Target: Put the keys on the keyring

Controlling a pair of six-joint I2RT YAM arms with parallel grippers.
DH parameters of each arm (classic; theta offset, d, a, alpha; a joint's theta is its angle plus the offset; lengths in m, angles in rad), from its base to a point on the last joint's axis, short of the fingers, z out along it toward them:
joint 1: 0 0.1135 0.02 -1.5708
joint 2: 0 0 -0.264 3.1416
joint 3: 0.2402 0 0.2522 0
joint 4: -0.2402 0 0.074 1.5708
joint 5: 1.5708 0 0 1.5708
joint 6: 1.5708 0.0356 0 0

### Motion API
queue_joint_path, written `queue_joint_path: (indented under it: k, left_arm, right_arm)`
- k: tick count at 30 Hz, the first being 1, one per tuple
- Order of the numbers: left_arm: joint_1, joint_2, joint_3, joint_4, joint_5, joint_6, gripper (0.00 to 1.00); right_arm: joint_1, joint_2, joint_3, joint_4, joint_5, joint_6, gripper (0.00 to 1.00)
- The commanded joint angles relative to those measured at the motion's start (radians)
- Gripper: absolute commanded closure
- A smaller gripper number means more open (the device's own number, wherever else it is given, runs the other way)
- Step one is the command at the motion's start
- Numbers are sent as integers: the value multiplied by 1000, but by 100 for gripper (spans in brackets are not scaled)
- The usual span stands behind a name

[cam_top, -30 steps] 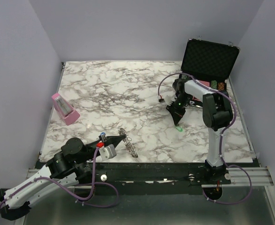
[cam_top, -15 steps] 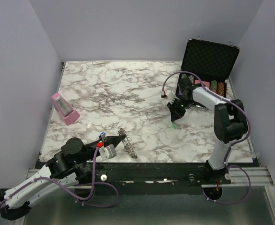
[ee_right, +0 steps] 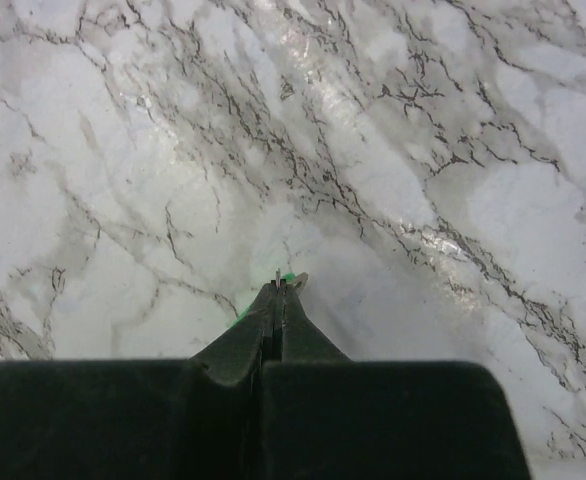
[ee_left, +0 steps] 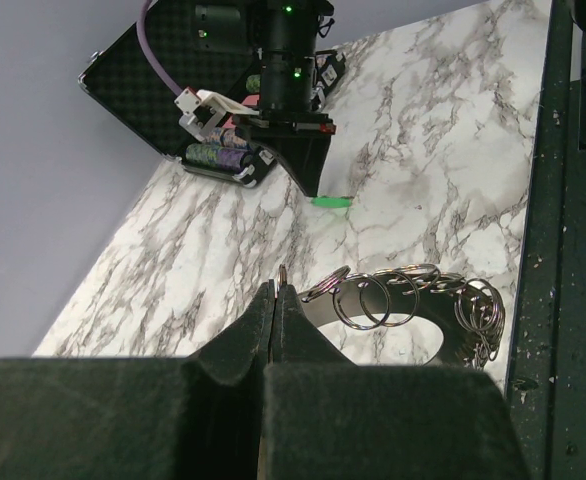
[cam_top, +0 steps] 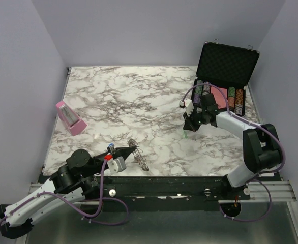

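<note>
My left gripper (cam_top: 134,149) is held high at the table's near edge, shut on the keyring (ee_left: 403,298). The ring's thin edge pokes out past the tips, and its chain of small silvery loops trails off to the right. In the top view the keyring (cam_top: 142,159) lies just right of those tips. My right gripper (cam_top: 188,130) points down at the marble on the right side, shut on a green-headed key (ee_right: 289,279). A metal sliver shows between its tips. The left wrist view has the green key (ee_left: 331,202) at that gripper's tip, just over the table. No other keys show.
An open black case (cam_top: 227,62) stands at the back right with striped poker chips (cam_top: 232,96) in its tray, right behind the right arm. A pink block (cam_top: 70,118) lies at the left. The table's dark front rail (cam_top: 179,183) runs under the left gripper.
The right arm has swung its elbow out to the right and down. Its gripper has shifted slightly left and the green key has gone with it. The left arm and the keyring have not moved.
</note>
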Motion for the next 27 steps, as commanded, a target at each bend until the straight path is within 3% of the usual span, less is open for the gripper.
queue_joint_path:
  k: [1, 27]
  left_arm:
    - [-1, -13, 18, 32, 8, 6, 100]
    - [0, -7, 18, 32, 8, 8, 100]
  right_arm:
    - [4, -12, -50, 154, -16, 43, 100]
    - [19, 43, -90, 253, -18, 160, 99]
